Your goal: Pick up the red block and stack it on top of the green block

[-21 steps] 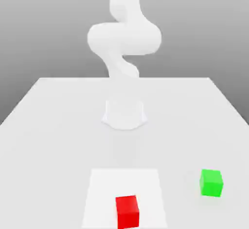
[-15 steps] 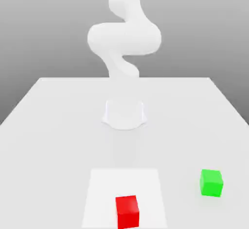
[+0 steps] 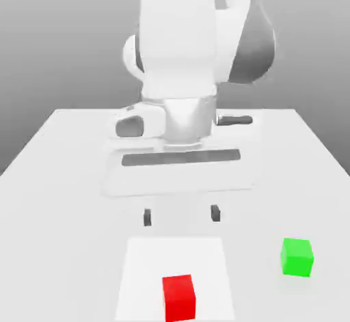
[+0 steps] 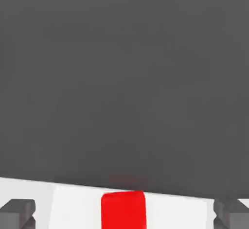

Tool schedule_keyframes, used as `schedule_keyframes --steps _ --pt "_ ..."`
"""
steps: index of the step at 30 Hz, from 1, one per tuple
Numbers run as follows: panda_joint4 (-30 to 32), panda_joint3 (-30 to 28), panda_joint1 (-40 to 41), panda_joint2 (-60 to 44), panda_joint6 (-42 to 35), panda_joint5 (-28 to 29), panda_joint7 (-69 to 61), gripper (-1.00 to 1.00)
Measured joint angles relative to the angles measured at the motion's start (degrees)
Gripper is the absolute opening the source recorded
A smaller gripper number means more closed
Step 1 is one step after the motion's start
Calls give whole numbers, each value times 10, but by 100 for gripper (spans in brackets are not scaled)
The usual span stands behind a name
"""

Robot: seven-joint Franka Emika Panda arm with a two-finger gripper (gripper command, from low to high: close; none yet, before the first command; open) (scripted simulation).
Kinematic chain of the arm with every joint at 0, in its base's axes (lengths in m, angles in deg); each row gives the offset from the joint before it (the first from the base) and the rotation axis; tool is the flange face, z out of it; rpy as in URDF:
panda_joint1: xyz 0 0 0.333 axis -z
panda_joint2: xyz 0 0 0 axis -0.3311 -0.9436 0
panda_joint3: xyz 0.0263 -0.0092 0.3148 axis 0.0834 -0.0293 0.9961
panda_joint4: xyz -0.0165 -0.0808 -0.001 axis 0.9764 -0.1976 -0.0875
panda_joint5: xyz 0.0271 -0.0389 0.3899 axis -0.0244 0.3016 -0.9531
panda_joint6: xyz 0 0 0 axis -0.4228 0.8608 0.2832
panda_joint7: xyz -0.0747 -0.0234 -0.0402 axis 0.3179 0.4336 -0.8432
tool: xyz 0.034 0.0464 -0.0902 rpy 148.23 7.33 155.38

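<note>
The end effector (image 3: 182,215) has its fingers wide apart, with nothing between them. The red block (image 3: 179,298) sits on the white square (image 3: 145,266) on the table (image 3: 61,211); the green block (image 3: 297,257) rests toward the exterior view's right, beyond the square.

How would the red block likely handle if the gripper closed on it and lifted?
The red block looks rigid, with flat faces and crisp edges, so it probably won't squash or flop. Sitting flat on the white patch, about as tall as it is wide, it seems unlikely to roll or tip. Its weight can't be judged from looks.
</note>
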State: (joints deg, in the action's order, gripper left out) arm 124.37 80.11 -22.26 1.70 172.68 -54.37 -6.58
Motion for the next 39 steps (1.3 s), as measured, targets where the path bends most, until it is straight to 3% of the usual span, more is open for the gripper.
schedule_keyframes --steps 8,9,16,21,35,39 --pt "2 4 3 -166 102 1 -11 0" --pt "0 5 4 -181 115 0 -12 -100" --pt "0 5 3 -183 116 0 -11 -100" --pt "14 2 -1 -95 42 8 -9 -100" --pt "80 154 -162 10 2 28 -219 -100" --pt "81 146 -167 -52 63 66 -206 -100"
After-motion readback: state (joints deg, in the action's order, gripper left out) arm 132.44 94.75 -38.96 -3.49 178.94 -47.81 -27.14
